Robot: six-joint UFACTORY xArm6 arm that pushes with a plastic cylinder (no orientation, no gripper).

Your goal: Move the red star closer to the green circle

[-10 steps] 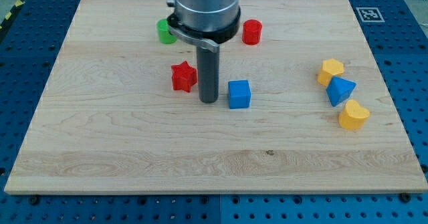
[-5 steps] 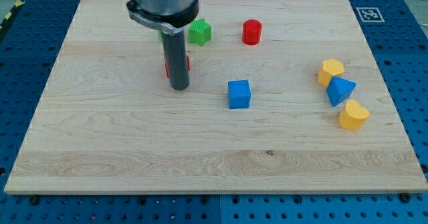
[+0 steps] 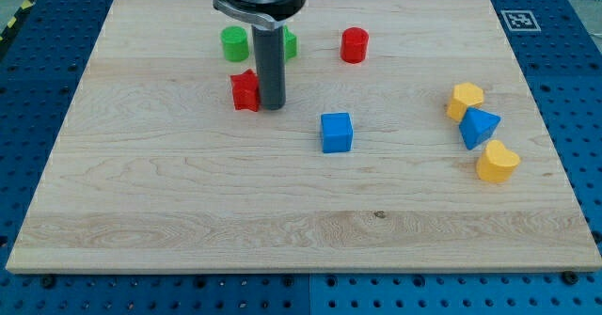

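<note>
The red star (image 3: 245, 90) lies on the wooden board, left of centre toward the view's top. The green circle (image 3: 234, 43) stands just above it, a short gap apart. My tip (image 3: 272, 104) rests on the board touching the red star's right side. The dark rod rises from there and hides most of a green star-shaped block (image 3: 289, 44) behind it.
A red cylinder (image 3: 355, 45) stands to the right of the green blocks. A blue cube (image 3: 336, 133) sits near the board's middle. At the view's right are a yellow hexagon block (image 3: 465, 100), a blue triangle block (image 3: 479, 128) and a yellow heart-shaped block (image 3: 497, 162).
The red star has shifted up and left, nearer the green circle. My tip swung left to the star's near side, then came back to its right side.
</note>
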